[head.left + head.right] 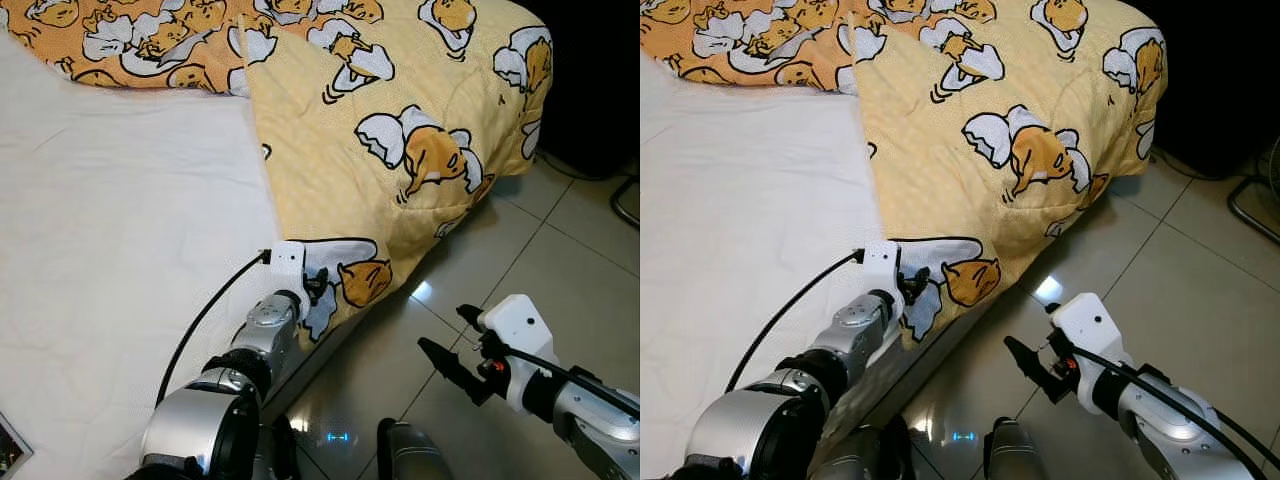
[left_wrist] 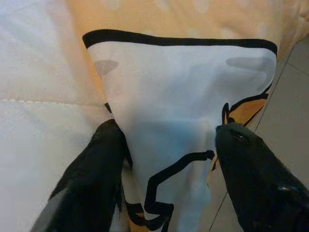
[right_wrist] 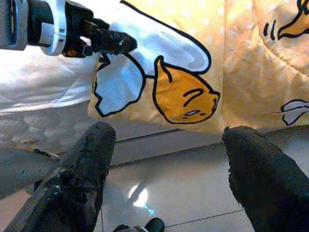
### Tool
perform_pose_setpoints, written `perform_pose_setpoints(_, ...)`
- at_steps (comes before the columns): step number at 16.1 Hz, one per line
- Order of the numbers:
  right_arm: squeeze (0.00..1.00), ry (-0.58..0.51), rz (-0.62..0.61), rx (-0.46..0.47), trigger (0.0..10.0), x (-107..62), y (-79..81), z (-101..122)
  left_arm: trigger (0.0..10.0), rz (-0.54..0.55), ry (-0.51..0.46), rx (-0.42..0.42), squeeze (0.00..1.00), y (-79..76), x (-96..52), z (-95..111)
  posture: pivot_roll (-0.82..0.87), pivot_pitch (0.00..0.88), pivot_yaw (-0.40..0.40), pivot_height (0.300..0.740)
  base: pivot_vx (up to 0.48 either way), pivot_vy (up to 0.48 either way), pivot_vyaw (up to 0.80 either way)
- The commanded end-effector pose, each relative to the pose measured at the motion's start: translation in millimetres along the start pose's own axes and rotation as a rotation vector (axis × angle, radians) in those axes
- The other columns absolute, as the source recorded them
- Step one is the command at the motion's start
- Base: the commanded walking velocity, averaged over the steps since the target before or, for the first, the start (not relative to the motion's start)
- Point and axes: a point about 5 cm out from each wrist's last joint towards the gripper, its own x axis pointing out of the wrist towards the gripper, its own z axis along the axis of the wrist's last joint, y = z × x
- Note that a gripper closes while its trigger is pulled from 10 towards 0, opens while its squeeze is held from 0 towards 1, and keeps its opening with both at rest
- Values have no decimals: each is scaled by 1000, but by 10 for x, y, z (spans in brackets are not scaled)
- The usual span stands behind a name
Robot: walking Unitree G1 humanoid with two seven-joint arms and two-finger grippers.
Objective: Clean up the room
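white mattress (image 1: pixel 110 250) lies bare; left gripper (image 1: pixel 316 285) is open around the yellow blanket (image 1: pixel 400 120) corner, right gripper (image 1: pixel 450 365) hangs open. bed-making underway; next, drag blanket across.

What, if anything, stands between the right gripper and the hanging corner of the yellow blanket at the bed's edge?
Nothing visible does. The right gripper hangs open over bare floor tile, with open space up to the blanket corner. The left gripper is already at that corner, its fingers on either side of the fabric.

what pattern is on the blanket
Yellow with fine pale dots and cartoon egg characters, orange yolks on white, outlined in black. The blanket shows best in the left eye view.
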Motion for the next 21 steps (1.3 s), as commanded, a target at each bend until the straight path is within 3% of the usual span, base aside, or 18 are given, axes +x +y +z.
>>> perform_pose_setpoints(1,0,-6,17,-6,10000,-10,41,30,0,-3,30,-1,0,7,-14,-70,-383,244,89,740,0,0,0)
perform_pose_setpoints(18,0,0,30,-14,10000,0,26,16,0,-25,39,-8,0,23,-25,-104,-383,241,91,740,0,0,0)
perform_pose_setpoints(21,0,-4,30,-14,10000,22,12,18,0,-51,38,20,0,23,-26,-99,-361,241,94,740,0,0,0)
